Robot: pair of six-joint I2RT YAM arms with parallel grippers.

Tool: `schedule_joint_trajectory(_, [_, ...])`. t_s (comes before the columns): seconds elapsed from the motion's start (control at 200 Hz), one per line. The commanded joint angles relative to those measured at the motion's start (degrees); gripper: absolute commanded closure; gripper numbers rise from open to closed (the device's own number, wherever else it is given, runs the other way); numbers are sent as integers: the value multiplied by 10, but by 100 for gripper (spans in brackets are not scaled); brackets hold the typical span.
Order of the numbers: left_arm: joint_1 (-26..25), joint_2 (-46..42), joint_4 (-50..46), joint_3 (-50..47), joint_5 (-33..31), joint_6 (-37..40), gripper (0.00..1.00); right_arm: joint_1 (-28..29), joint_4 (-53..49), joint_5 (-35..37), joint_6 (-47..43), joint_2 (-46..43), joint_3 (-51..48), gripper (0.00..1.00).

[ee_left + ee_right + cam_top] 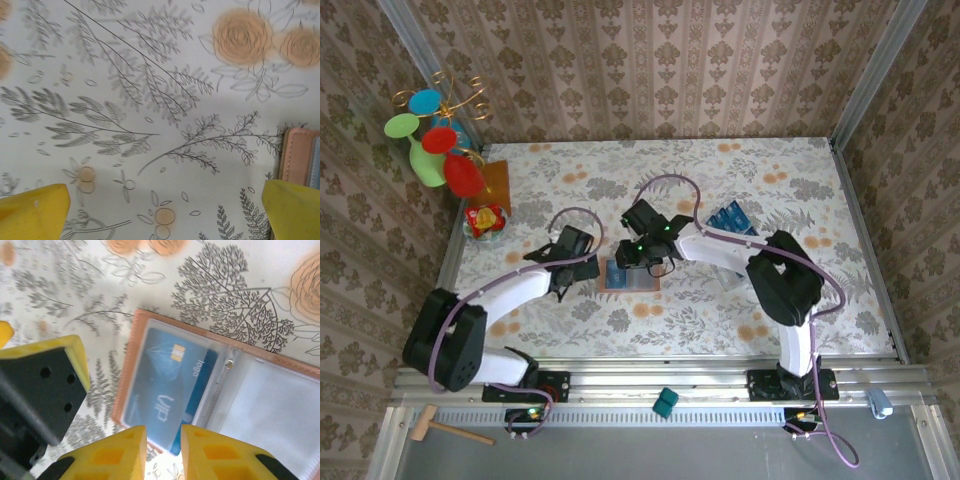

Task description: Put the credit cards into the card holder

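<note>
The card holder [628,277] lies open on the flowered table, pinkish-brown rim [210,335] around clear pockets. One blue credit card [165,385] sits in its left pocket, the near end sticking out over the rim. My right gripper [163,432] hovers just above that end, jaws a narrow gap apart and not pressing the card; from above it is over the holder [645,262]. My left gripper [563,275] stands wide open beside the holder's left edge [298,152], nothing between its fingertips [165,210]. More blue credit cards [730,217] stand in a clear tray.
The left gripper's yellow-and-black finger [45,385] is close beside the holder. A toy tree with coloured discs [435,135], an amber square [495,180] and a red-yellow object [485,218] sit at the far left. Walls close three sides.
</note>
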Motion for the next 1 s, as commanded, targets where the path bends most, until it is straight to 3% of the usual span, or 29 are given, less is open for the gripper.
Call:
schedule_joint_trajectory(0.0, [9, -41, -43, -5, -2, 16, 0, -8, -28, 18, -10, -37, -13, 70])
schedule_joint_trajectory(0.125, [11, -85, -52, -15, 18, 19, 0, -17, -32, 31, -17, -61, -43, 63])
schedule_joint_trajectory(0.335, [10, -121, -39, -26, 93, 36, 0, -49, -53, 54, -45, -95, -84, 41])
schedule_joint_trajectory(0.58, [-26, -112, -10, -33, 111, 25, 0, -71, -59, 53, -56, -109, -103, 41])
schedule_joint_trajectory(0.685, [-55, -95, 2, -32, 101, 17, 0, -71, -58, 50, -54, -100, -96, 47])
schedule_joint_trajectory(0.885, [-95, -60, 40, -26, 91, 3, 0, -71, -57, 43, -56, -66, -68, 75])
schedule_joint_trajectory(0.995, [-110, -35, 41, -12, 81, 1, 0, -71, -54, 39, -57, -50, -56, 85])
